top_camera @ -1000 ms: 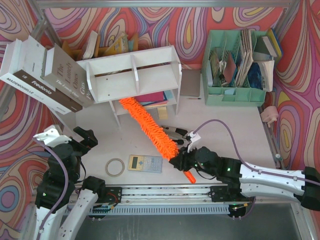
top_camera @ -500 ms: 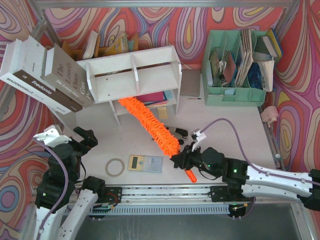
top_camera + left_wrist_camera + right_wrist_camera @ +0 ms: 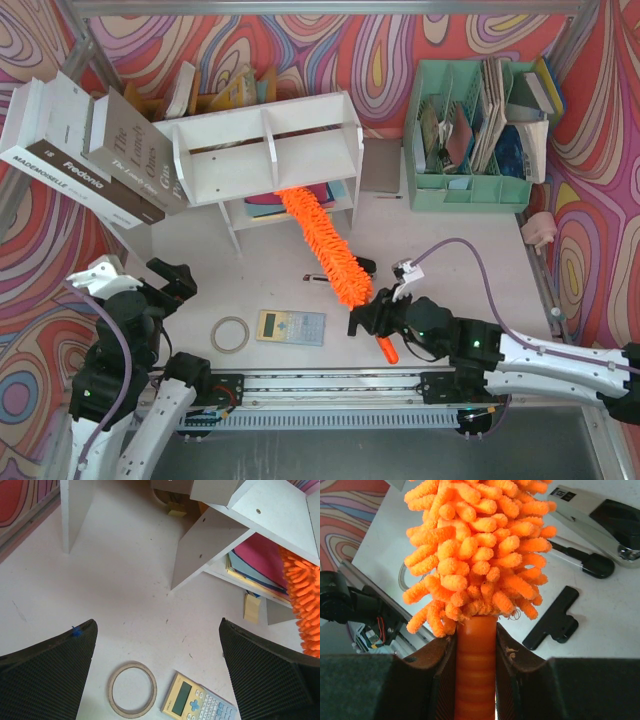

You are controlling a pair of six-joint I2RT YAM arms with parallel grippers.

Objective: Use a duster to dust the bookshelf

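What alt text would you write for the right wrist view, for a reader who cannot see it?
The right tool grips the duster by its orange handle, its fluffy head reaching away over a white table. A stapler and a black clip lie beside it.

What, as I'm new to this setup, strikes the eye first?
The bright-orange duster slants across the middle, its tip in the white bookshelf's lower tier, its handle clamped in the right pincer. Big books lean at far left; a mint-green organizer stands at far right.
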